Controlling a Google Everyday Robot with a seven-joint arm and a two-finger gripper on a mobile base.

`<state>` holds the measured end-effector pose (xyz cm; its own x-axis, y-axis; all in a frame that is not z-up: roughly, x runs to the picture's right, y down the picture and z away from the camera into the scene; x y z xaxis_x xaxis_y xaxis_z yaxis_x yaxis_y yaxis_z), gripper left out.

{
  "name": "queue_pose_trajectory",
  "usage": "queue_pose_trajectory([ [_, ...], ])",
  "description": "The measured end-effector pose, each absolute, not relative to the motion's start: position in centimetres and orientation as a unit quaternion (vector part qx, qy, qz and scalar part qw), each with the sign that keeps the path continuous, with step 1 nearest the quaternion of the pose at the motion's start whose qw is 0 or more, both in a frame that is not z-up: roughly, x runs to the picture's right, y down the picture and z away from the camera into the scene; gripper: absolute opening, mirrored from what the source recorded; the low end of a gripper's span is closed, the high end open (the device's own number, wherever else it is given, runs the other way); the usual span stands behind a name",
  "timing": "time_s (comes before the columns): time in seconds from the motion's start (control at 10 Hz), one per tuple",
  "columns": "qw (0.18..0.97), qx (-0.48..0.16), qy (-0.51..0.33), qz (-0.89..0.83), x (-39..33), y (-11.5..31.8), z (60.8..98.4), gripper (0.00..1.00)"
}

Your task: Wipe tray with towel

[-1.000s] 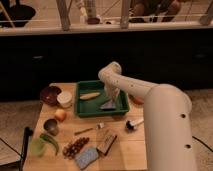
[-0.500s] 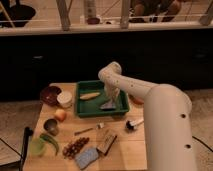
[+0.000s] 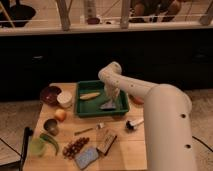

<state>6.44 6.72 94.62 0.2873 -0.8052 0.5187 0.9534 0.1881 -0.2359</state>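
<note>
A green tray [image 3: 86,107] sits at the back middle of the wooden table. A pale towel [image 3: 108,104] lies in its right half, hanging from the gripper [image 3: 111,95], which reaches down into the tray from the white arm [image 3: 150,95]. A yellow banana [image 3: 90,95] lies in the tray's left half, apart from the towel.
Left of the tray stand a dark red bowl [image 3: 50,94] and a white cup [image 3: 64,99]. An orange fruit [image 3: 60,114], a metal cup [image 3: 50,125], a green cup [image 3: 36,146], grapes [image 3: 75,146], a blue sponge [image 3: 86,157] and a brown packet [image 3: 105,140] lie in front. A railing stands behind.
</note>
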Motion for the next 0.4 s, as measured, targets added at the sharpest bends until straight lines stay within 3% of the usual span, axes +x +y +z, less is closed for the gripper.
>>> queue_pose_trajectory([
  [0.4,0.758,-0.264,-0.141,-0.580,6.42,6.80,94.69,0.01],
])
